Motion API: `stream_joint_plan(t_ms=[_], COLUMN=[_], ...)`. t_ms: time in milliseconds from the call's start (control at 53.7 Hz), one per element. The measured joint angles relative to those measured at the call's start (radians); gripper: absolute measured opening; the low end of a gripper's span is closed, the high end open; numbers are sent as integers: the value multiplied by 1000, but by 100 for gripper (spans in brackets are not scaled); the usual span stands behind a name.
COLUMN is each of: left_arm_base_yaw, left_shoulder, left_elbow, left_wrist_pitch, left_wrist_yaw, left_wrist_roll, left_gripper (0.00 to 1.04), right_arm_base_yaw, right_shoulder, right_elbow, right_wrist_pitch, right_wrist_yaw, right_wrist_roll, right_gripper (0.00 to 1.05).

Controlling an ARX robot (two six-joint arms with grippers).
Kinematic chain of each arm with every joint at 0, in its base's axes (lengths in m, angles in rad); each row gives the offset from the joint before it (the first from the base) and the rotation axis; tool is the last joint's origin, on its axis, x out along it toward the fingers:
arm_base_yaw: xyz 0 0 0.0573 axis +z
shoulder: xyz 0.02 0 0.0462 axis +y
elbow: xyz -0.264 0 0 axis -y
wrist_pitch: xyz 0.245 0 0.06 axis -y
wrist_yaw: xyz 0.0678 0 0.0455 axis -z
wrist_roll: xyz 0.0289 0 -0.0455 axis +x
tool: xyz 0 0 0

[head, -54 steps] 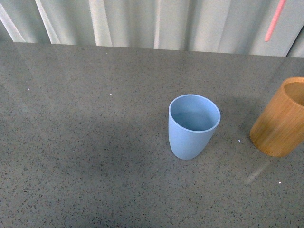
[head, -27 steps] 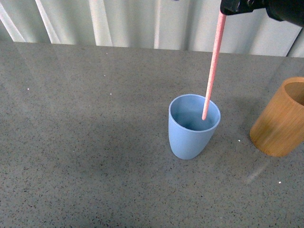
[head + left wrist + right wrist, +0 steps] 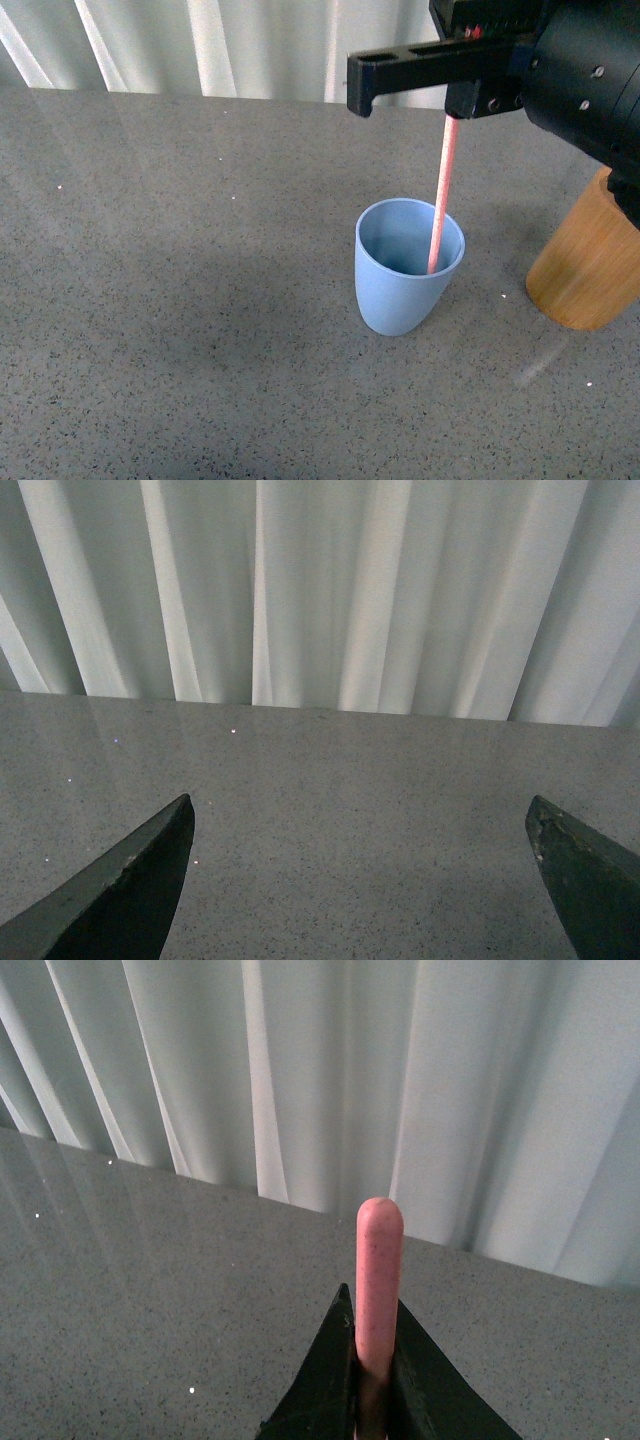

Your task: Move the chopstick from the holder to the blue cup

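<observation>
Half a second ago only the black right end effector's lower edge showed at the top of the front view, and the long pinkish-red chopstick hung with its tip just at the mouth of the light blue plastic cup. Now the end effector has dropped well into the upper right of the frame and the stick has gone down with it — its lower end sits inside the cup, against the right inner wall. I judge the transfer of this stick nearly done; what remains is the release.

The right end effector is clamped on the chopstick: the right wrist view shows the rounded pink end standing up between 2 dark fingers pressed to it. The stick is thin, straight and close to upright, leaning slightly; whether its tip touches the cup's bottom is hidden, probably not quite.

The orange-tan bamboo holder stands on the grey speckled counter at the right edge, partly behind the arm.

The left end effector hangs spread apart over bare counter — nothing between its tips.
</observation>
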Motion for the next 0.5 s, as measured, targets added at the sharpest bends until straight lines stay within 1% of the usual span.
stream_joint_plan(t_ms=[37, 56, 130, 242, 335, 447, 503], left_arm_base_yaw=[0, 0, 0, 0, 0, 0, 0], left_shoulder=[0, 0, 0, 0, 0, 0, 0], left_elbow=[0, 0, 0, 0, 0, 0, 0], left_wrist_pitch=[0, 0, 0, 0, 0, 0, 0], left_wrist_yaw=[0, 0, 0, 0, 0, 0, 0], left_wrist_roll=[0, 0, 0, 0, 0, 0, 0], left_gripper=[98, 98, 98, 98, 98, 98, 98], right_arm_base_yaw=[-2, -4, -9, -15, -19, -21, -23], right_shoulder=[11, 17, 37, 49, 48, 30, 1], right_elbow=[0, 0, 0, 0, 0, 0, 0], right_wrist_pitch=[4, 5, 8, 10, 5, -11, -29], right_wrist_yaw=[-4, -7, -11, -11, -10, -9, -7], right_wrist_roll=[-5, -10, -13, -14, -13, -10, -6], right_gripper=[3, 5, 20, 36, 55, 71, 83])
